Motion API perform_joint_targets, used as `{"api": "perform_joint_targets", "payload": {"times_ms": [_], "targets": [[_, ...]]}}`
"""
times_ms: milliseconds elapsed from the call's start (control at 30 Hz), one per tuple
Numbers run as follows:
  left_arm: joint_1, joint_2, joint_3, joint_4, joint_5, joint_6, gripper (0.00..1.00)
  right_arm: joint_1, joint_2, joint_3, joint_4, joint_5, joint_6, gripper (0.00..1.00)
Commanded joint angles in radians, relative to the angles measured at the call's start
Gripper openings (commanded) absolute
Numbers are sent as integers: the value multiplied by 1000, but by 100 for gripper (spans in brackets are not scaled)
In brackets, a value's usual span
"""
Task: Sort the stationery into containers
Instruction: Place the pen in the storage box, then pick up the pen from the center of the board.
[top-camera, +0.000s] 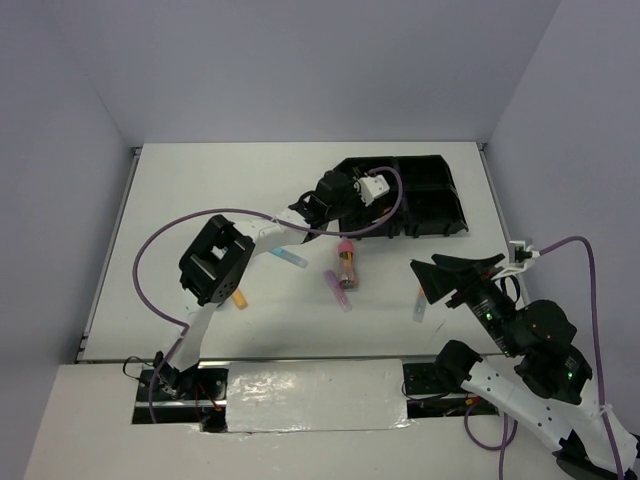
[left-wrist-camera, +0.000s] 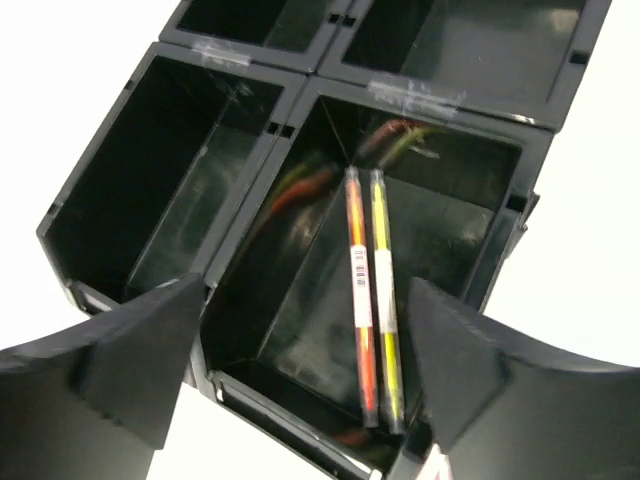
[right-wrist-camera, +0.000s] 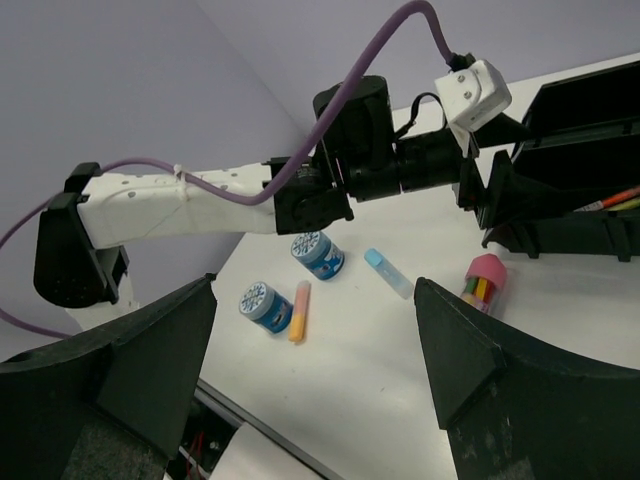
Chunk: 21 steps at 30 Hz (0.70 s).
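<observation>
The black tray (top-camera: 430, 195) stands at the back right of the table. My left gripper (left-wrist-camera: 300, 370) hovers open over one of its compartments (left-wrist-camera: 300, 290), where a thin orange pen (left-wrist-camera: 358, 290) and a yellow pen (left-wrist-camera: 383, 290) lie side by side, free of the fingers. From above, the left gripper (top-camera: 345, 195) covers the tray's left end. My right gripper (right-wrist-camera: 315, 360) is open and empty above the table. On the table to its left lie two blue-white jars, an orange marker (right-wrist-camera: 299, 310), a blue marker (right-wrist-camera: 388, 273) and a pink-capped tube of coloured sticks.
A purple marker (top-camera: 338, 290) lies near the pink-capped tube (top-camera: 346, 262), and a pale marker (top-camera: 419, 305) sits by the right gripper (top-camera: 450, 275). The left arm's elbow (top-camera: 215, 260) hangs over the table's left part. The other tray compartments (left-wrist-camera: 150, 200) look empty.
</observation>
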Motion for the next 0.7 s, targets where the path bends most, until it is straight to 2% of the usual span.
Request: {"api": "perform_joint_targets", "payload": {"times_ms": [0, 100, 200, 233, 267, 300, 333, 367, 400, 433, 467, 500, 567, 600, 667], "targets": [[0, -46, 6, 106, 3, -65, 99, -2, 18, 4, 54, -5, -23, 87], [1, -123, -12, 143, -26, -118, 99, 0, 31, 4, 56, 4, -32, 87], [1, -256, -24, 143, -147, -227, 99, -2, 59, 2, 47, 50, -50, 89], [3, -284, -17, 114, -275, -302, 99, -2, 92, 5, 28, 72, -53, 90], [3, -309, -5, 65, -345, -366, 99, -2, 117, 9, 10, 96, -47, 91], [7, -333, 47, -8, -400, -415, 99, -2, 148, 18, -13, 125, -38, 93], [18, -376, 73, -185, -440, -509, 99, -3, 218, 19, -45, 171, -30, 94], [21, -401, 89, -270, -524, -558, 99, -2, 256, 19, -53, 181, -20, 95], [26, -460, 97, -352, -564, -641, 99, -8, 301, 21, -56, 184, -15, 96], [38, -497, 86, -509, -601, -676, 99, -14, 391, 25, -65, 179, -6, 96], [44, -531, 72, -582, -655, -710, 99, -25, 431, 38, -68, 172, 6, 96], [61, -604, 33, -734, -683, -782, 99, -54, 509, 42, -65, 143, 10, 96], [70, -684, -59, -870, -753, -842, 99, -109, 576, 47, -49, 78, -4, 97], [72, -771, -98, -927, -784, -894, 99, -188, 638, 47, -44, 2, -7, 98], [72, -918, -238, -1038, -847, -930, 99, -259, 683, 36, -38, -40, -18, 99]]}}
